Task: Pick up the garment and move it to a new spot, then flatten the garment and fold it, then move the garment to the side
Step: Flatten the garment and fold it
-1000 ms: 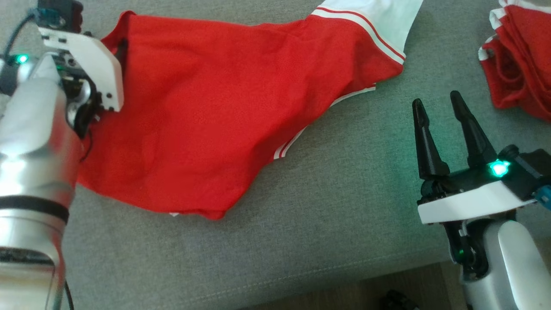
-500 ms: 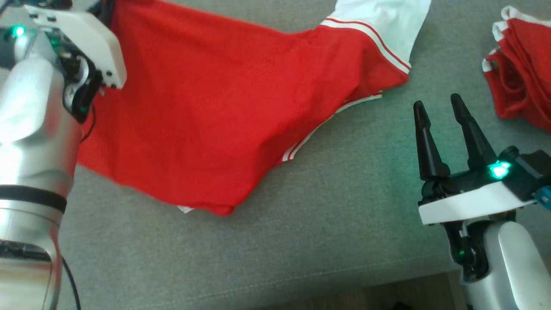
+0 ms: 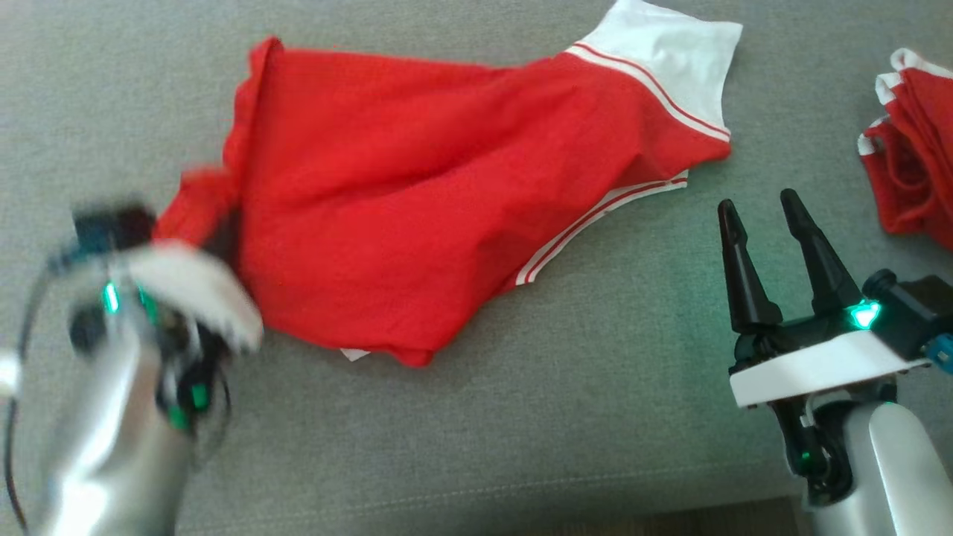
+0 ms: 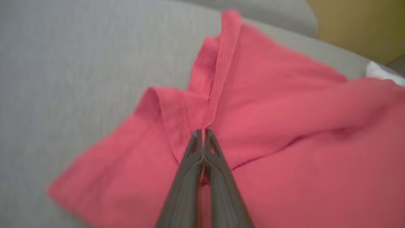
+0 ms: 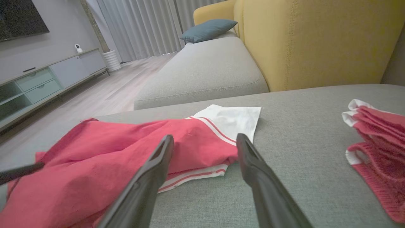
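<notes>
The garment [image 3: 417, 216] is red with a white, red-striped sleeve and lies spread and creased on the grey sofa cushion [image 3: 566, 417]. My left gripper [image 3: 216, 238] is blurred at the lower left, against the garment's left edge. In the left wrist view my left gripper [image 4: 202, 131] is shut, its tips pinching a folded seam of the garment [image 4: 284, 126]. My right gripper [image 3: 759, 205] stands open over bare cushion, to the right of the garment and apart from it. In the right wrist view the garment [image 5: 110, 148] lies just beyond my right gripper [image 5: 205, 136].
A second bunched red and white cloth [image 3: 916, 179] lies at the cushion's far right, also in the right wrist view [image 5: 376, 139]. The cushion's front edge [image 3: 447, 499] runs along the bottom. A yellow backrest [image 5: 316, 38] rises behind.
My left gripper has shut on the garment's left edge and pulled back toward the front edge, drawing that edge along. The head camera has shifted. The right gripper has stayed open.
</notes>
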Robot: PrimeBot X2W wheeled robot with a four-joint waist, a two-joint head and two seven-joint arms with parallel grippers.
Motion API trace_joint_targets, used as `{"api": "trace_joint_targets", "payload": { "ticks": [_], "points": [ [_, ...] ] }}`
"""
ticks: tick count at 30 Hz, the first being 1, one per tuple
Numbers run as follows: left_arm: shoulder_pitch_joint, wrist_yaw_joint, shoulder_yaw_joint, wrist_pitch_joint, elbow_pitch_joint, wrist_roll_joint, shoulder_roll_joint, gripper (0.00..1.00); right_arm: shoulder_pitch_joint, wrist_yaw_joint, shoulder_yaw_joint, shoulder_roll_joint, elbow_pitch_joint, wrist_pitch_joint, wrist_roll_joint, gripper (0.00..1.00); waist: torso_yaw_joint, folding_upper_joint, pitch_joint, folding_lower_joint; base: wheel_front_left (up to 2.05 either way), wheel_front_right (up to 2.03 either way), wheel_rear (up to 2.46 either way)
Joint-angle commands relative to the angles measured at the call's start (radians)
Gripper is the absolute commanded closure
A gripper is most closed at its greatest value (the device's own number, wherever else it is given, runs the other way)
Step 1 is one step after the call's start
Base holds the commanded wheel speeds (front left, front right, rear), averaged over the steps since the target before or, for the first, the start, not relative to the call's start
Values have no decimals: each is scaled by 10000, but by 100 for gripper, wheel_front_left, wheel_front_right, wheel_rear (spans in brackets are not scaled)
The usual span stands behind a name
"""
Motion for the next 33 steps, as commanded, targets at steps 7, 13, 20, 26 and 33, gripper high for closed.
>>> {"api": "trace_joint_targets", "payload": {
  "ticks": [7,13,20,26,33],
  "points": [
    [1896,735,834,190,-1964,-719,205,100,16,69,87,-37,-444,228,78,0,151,0,-66,0,0,0,0],
    [3074,1133,968,182,-2524,-925,137,100,90,69,112,-97,-483,310,-5,0,110,0,-264,0,0,0,0],
    [4000,1592,806,-489,-3005,-550,-100,0,384,69,-203,-165,-642,346,-296,0,139,0,-639,0,0,0,0],
    [4377,2507,575,-2094,-3871,821,-203,0,598,69,-461,-210,-853,431,-642,0,171,0,-1003,0,0,0,0],
    [4393,3563,410,-2978,-5265,2537,-67,0,764,69,-620,-263,-1155,608,-954,0,237,0,-1345,0,0,0,0]
  ]
}}
